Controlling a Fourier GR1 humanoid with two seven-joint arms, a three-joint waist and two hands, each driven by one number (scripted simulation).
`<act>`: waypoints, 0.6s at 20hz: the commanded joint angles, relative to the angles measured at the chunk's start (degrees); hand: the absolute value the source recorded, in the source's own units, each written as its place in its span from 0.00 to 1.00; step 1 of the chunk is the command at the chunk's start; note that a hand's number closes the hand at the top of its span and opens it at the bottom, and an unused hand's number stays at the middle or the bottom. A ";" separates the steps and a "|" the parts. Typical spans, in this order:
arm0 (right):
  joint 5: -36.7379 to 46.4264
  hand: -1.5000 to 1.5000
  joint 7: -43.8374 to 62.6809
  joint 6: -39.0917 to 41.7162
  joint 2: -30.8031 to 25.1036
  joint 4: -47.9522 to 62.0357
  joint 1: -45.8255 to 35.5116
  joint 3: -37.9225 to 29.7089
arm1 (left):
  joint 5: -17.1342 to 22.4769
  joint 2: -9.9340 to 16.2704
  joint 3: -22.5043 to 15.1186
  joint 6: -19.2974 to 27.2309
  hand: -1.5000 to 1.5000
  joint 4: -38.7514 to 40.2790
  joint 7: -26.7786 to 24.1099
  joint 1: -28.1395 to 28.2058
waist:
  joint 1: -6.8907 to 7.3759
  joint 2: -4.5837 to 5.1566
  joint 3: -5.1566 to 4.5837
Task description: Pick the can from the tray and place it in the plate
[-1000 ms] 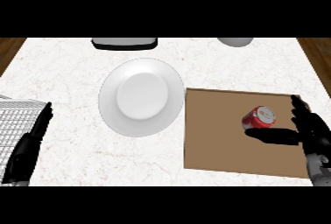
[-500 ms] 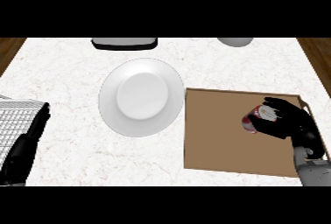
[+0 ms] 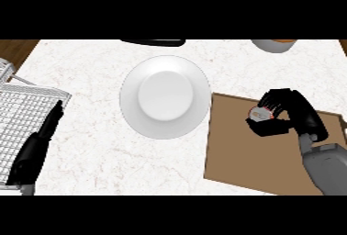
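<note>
- Can: red, grey top showing, over the upper part of the brown tray; you cannot tell from this view whether it is clear of the tray's surface.
- Right hand: fingers and thumb curled round the can, hiding most of it.
- Left hand: fingers straight, resting at the view's left beside a white wire rack; leave it out of the step.
- Plate: white, on the marble counter, just left of the tray, nothing on it.
- Step in hand, as you may judge it: carrying the can to the plate.
- Advice: lift above the tray's edge before you travel left; keep the can upright; aim for the plate's flat centre, not its sloping rim; uncurl only once the can's base sits down.
</note>
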 commanded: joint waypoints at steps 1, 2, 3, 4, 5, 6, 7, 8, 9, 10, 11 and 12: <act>3.61 1.00 -9.45 11.52 -6.63 1.77 -6.38 7.86 | -0.19 -0.32 -1.60 -1.31 0.50 -1.23 -0.63 -2.14 | 5.93 1.77 0.00; 4.31 1.00 -11.71 13.82 -7.72 2.80 -8.00 9.36 | -0.64 -0.06 -1.87 -1.43 0.50 -1.35 -0.39 -3.19 | 6.19 2.08 0.10; 4.36 1.00 -14.23 15.86 -9.28 4.17 -9.37 9.60 | -0.71 -0.18 -2.31 -1.79 0.50 -1.38 -0.63 -3.46 | 6.16 2.26 0.16; 4.82 1.00 -17.41 17.35 -10.04 5.49 -11.04 10.40 | -0.89 -0.42 -2.60 -1.77 0.50 -1.05 -0.32 -3.93 | 5.80 2.24 0.25; 5.17 1.00 -20.11 18.16 -11.37 6.83 -13.10 9.84 | -0.86 -0.90 -3.36 -2.10 0.50 -1.23 -0.17 -3.85 | 5.82 2.17 0.32; 6.05 1.00 -23.31 17.88 -11.98 8.84 -14.15 9.77 | -1.04 -0.86 -3.02 -1.78 0.50 -0.78 -0.46 -4.24 | 5.51 2.32 0.40; 7.21 1.00 -25.87 17.38 -12.13 10.30 -16.17 9.88 | -0.80 -1.07 -3.24 -2.08 0.50 -0.70 0.56 -4.91 | 5.40 2.32 0.47; 8.18 1.00 -29.15 16.40 -12.47 12.54 -16.72 9.80 | -1.13 -1.62 -3.25 -1.25 0.50 -0.56 -0.16 -4.12 | 5.14 2.06 0.49; 8.34 1.00 -31.37 16.03 -13.09 14.12 -19.16 8.61 | -1.62 -1.29 -3.32 -1.14 0.50 -0.65 0.92 -4.89 | 4.76 1.92 0.55; 8.03 1.00 -34.23 15.23 -13.49 15.41 -20.53 7.37 | -1.53 -1.24 -3.22 -1.34 0.50 -0.25 0.48 -4.88 | 4.64 2.03 0.56; 8.35 1.00 -37.02 14.58 -13.18 17.27 -21.58 7.33 | -1.14 -1.86 -3.33 -1.43 0.50 0.34 0.87 -5.34 | 4.15 2.14 0.53; 8.18 1.00 -39.32 13.46 -12.98 19.40 -22.80 6.23 | -1.00 -0.91 -2.43 -1.64 0.50 0.46 0.66 -5.41 | 4.13 1.95 0.54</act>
